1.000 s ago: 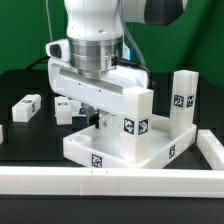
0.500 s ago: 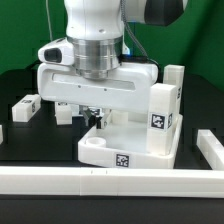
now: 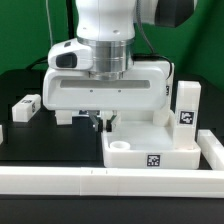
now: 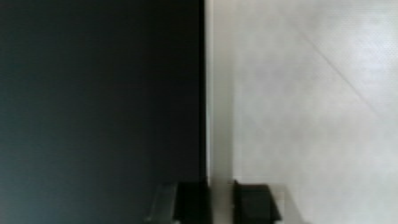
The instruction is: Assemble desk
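Observation:
The desk top, a white tray with a raised rim and small tags, lies at the exterior view's right, close to the rails. Two white legs stand upright at its near right and far right corners. My gripper reaches down at the tray's left wall, shut on it. In the wrist view the rim runs as a thin white edge between the two dark fingers, and my gripper is closed on it. The arm's body hides the tray's back part.
A loose white tagged leg lies on the black table at the left, and another lies behind the gripper. A long low white rail runs along the front, and a side rail stands at the right.
The gripper has dragged the desk top toward the exterior view's right and turned it square to the front rail. The upright legs moved along with it.

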`<state>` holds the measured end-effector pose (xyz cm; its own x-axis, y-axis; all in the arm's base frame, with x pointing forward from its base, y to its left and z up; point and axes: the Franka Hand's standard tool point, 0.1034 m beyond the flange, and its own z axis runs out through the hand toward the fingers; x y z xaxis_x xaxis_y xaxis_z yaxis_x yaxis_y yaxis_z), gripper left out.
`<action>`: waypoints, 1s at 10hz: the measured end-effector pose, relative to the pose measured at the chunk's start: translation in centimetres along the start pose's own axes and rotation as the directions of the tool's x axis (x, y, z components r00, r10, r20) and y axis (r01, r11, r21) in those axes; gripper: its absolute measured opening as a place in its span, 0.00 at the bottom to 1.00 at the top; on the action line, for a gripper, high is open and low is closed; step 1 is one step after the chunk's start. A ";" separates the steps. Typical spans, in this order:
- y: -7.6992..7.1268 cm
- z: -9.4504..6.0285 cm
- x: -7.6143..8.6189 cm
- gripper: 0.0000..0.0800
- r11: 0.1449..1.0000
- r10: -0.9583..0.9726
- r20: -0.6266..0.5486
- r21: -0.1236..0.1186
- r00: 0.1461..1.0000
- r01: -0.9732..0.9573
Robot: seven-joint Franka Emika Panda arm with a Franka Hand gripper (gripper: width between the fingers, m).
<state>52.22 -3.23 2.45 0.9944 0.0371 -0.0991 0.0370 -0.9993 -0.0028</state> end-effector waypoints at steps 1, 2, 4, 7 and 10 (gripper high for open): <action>-0.1 -0.1 0.7 0.08 0.994 -0.105 -0.004 -0.014 0.994 0.105; -0.1 -0.2 1.0 0.08 0.978 -0.208 -0.005 -0.024 0.978 0.208; 0.3 -0.1 0.8 0.08 0.954 -0.299 0.006 -0.032 0.954 0.300; 0.7 -0.2 1.0 0.08 0.875 -0.482 0.025 -0.045 0.876 0.483; -0.1 -0.4 2.7 0.08 0.753 -0.653 0.044 -0.071 0.756 0.655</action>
<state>54.94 -3.01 2.53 0.7231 0.6808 -0.1166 0.6858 -0.7278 0.0042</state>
